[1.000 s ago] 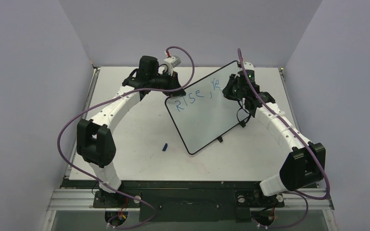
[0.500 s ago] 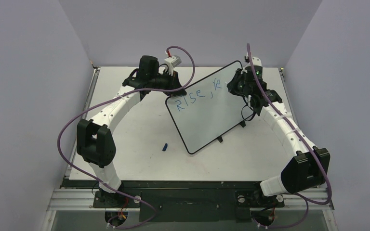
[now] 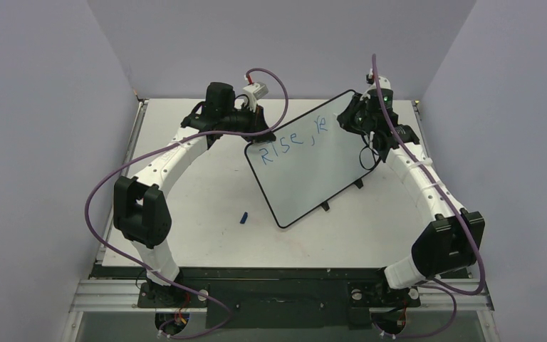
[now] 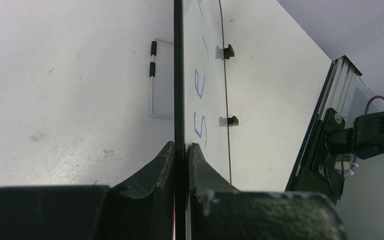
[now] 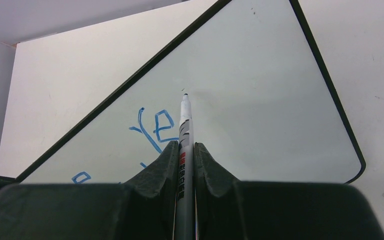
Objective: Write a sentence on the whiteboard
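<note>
The whiteboard [image 3: 313,167], white with a thin black frame, lies tilted across the table middle. Blue writing [image 3: 292,139] on it reads "Rise, ye" along its upper edge. My left gripper [image 3: 254,133] is shut on the board's left corner; in the left wrist view the board's edge [image 4: 178,75] runs between the fingers [image 4: 160,170]. My right gripper [image 3: 360,121] is shut on a white marker [image 5: 185,135] over the board's upper right part. The marker tip [image 5: 184,95] sits just right of the blue letters [image 5: 157,127]; I cannot tell whether it touches the board [image 5: 260,100].
A blue marker cap [image 3: 243,217] lies on the table left of the board's lower corner. A wire stand [image 4: 152,80] lies behind the board. Purple cables loop from both arms. Walls close in the table on three sides.
My right gripper with the marker has moved up and right along the board, away from the last letters. The left gripper and the board have stayed still.
</note>
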`<control>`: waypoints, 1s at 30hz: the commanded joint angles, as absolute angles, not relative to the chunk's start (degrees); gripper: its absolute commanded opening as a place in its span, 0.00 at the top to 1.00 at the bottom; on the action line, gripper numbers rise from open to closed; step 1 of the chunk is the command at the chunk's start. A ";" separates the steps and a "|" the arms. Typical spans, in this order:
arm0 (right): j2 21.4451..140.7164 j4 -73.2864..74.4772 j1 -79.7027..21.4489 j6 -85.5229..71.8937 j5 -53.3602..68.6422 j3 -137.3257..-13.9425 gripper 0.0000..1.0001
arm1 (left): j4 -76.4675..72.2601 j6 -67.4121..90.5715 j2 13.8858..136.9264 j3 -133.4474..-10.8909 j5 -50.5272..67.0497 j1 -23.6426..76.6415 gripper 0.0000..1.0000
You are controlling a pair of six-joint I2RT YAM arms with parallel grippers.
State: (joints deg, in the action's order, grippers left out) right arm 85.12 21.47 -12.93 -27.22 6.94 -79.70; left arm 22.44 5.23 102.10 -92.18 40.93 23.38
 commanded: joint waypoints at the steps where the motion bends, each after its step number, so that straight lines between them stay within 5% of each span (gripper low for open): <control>1: 86.56 19.08 -12.17 -27.94 7.99 -82.68 1.00 | 19.32 0.34 99.69 -93.30 40.78 23.91 1.00; 30: 89.20 18.19 -14.15 -28.57 11.53 -81.55 1.00 | 19.34 0.32 99.48 -93.16 40.79 23.91 1.00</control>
State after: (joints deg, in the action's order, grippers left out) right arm 88.95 20.29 -12.99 -27.94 9.80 -81.32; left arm 22.57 5.21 102.10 -92.18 40.60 23.35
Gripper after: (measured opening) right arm 0.096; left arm 0.070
